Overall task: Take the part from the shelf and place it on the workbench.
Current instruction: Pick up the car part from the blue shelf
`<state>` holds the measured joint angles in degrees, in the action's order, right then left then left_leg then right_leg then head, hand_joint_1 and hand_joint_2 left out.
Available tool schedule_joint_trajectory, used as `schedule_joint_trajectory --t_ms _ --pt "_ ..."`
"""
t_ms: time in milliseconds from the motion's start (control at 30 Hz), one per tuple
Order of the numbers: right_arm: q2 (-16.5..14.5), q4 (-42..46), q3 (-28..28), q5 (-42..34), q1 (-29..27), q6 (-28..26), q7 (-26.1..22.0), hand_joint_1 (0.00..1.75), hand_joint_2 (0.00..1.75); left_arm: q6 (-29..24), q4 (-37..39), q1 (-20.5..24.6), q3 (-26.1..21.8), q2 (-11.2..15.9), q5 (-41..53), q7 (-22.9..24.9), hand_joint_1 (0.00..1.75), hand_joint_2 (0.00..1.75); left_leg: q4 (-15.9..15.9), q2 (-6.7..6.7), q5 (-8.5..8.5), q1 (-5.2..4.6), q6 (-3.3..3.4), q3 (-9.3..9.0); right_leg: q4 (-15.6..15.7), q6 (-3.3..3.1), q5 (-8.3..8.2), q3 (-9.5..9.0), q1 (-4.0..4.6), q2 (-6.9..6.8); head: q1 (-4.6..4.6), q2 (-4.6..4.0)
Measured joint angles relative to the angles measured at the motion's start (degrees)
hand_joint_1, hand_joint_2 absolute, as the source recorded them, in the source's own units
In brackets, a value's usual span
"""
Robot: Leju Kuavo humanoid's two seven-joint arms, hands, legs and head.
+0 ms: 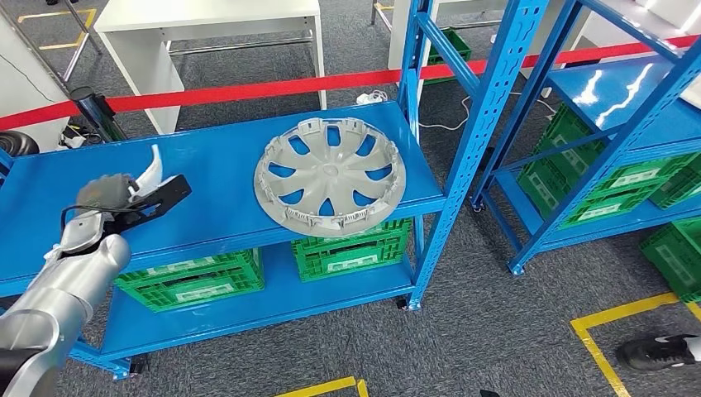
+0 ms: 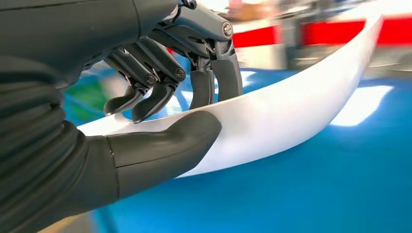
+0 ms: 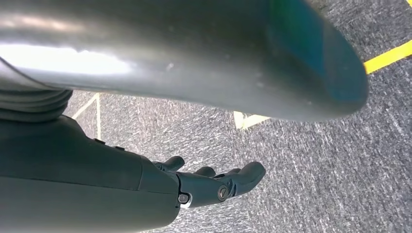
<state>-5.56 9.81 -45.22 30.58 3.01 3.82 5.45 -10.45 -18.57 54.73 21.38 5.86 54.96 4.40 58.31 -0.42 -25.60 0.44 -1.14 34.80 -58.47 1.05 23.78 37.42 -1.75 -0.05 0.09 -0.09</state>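
On the left of the head view, the silver left arm reaches over the blue metal shelf, and the left hand grips the part, a thin, smooth, curved white strip. In the left wrist view the thick grey thumb presses one face of the part while the dark fingers curl over its upper edge; the part sits just above the glossy blue shelf top. To the right on the same shelf top lies one round grey plastic wheel cover with spoke-shaped openings, well apart from the hand. Two green slatted crates stand on the shelf's lower level. A red barrier tape runs behind the shelf. Further right stands a second blue rack with more green crates. The right hand hangs over grey carpet with yellow floor lines, its fingers loosely extended and holding nothing.
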Motion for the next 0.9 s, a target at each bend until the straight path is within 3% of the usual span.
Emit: schedule_joint_trajectory --t_ms 133,300,567,900 --pt "0.08 0.0 -0.33 0.44 0.0 0.7 -0.08 0.0 0.0 -0.34 -3.66 -1.12 -3.67 -1.93 -10.05 -14.34 1.75 1.75 0.0 0.0 -0.03 0.0 0.0 0.01 0.0 0.0 0.0 0.01 0.0 0.01 0.01 0.0" --pt "0.19 0.0 -0.97 0.48 -0.02 0.85 -0.48 0.0 0.0 0.68 -10.35 -2.87 -5.81 -3.88 -20.46 -22.17 1.75 1.75 0.0 0.03 -0.09 0.0 -0.03 -0.01 0.0 0.0 0.0 0.04 0.0 0.06 -0.01 0.0" --pt "0.36 0.0 -1.55 0.56 0.02 0.86 -0.99 0.0 0.0 0.92 -18.84 -5.19 -5.73 -5.18 -26.07 -24.3 1.75 1.75 0.0 0.04 -0.11 0.0 -0.04 0.0 0.0 0.01 0.03 0.04 0.0 0.08 0.01 0.0" --pt "0.55 0.0 -1.75 2.03 -0.02 1.27 -0.91 0.0 0.0 1.37 -27.43 -9.64 -5.3 -4.67 -38.33 -25.38 1.75 1.75 0.0 0.03 -0.12 0.0 -0.03 0.03 0.0 0.02 0.07 0.04 0.0 0.06 0.01 0.0"
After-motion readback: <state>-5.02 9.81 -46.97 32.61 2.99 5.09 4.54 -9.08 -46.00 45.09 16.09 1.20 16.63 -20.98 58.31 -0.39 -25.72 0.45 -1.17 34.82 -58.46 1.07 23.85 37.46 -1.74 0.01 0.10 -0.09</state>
